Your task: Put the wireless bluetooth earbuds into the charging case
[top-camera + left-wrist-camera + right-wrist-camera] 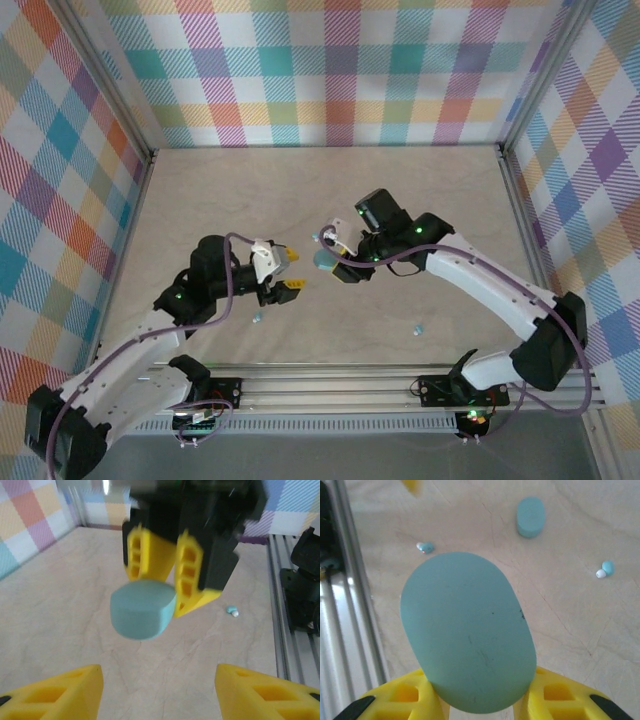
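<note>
Scattered loose on the pale marbled tabletop: tiny pale blue-teal plastic earbuds, one at 11 o'clock of the held case, another at 2 o'clock, none seated yet. Held clear of the table by one end in the closed right gripper: an oval teal plastic charging case, seemingly shut, probably raised for opening. Facing it, the left gripper, spread wide and empty, likely waiting to help. Rests at 1 o'clock: a second teal oval case.

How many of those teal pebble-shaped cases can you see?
2. One case is held in the right tool; the other case lies on the table beyond it. Arms may hide more.
</note>
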Robot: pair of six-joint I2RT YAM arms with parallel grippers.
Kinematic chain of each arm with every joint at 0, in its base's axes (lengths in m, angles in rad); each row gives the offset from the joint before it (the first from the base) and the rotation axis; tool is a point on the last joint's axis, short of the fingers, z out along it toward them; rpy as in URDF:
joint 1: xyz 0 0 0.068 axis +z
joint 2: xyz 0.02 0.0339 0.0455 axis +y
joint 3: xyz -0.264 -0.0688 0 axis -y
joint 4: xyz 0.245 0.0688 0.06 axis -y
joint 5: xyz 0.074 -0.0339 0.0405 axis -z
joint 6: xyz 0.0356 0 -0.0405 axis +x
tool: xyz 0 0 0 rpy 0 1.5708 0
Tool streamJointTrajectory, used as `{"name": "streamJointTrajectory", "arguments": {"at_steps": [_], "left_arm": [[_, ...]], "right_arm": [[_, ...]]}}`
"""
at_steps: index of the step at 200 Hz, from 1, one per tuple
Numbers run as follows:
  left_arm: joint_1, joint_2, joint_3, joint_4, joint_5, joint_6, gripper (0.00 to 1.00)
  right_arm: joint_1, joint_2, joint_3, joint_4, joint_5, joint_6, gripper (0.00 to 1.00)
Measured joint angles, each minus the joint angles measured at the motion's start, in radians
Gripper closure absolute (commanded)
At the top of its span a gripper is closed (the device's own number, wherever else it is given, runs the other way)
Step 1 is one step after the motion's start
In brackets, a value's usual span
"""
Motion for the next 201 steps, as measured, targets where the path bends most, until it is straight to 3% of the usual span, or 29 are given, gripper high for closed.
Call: {"name": "streamJointTrajectory", "arguments": {"at_steps": [47, 135, 201], "left_arm": [[0.0, 0.137, 0.074, 0.018, 0.065, 0.014, 0.3], [0.0, 0.252, 0.141, 0.039, 0.247, 0.014, 0.28], [-0.006, 0.305, 0.203, -0.013, 0.309, 0.043, 0.43]], "right_arm": [[0.0, -0.033, 0.008, -0.055, -0.013, -0.001, 0.73], [0.001, -0.031, 0.008, -0.061, -0.042, -0.001, 0.74], [0.006, -0.026, 0.008, -0.064, -0.055, -0.002, 0.74]]}}
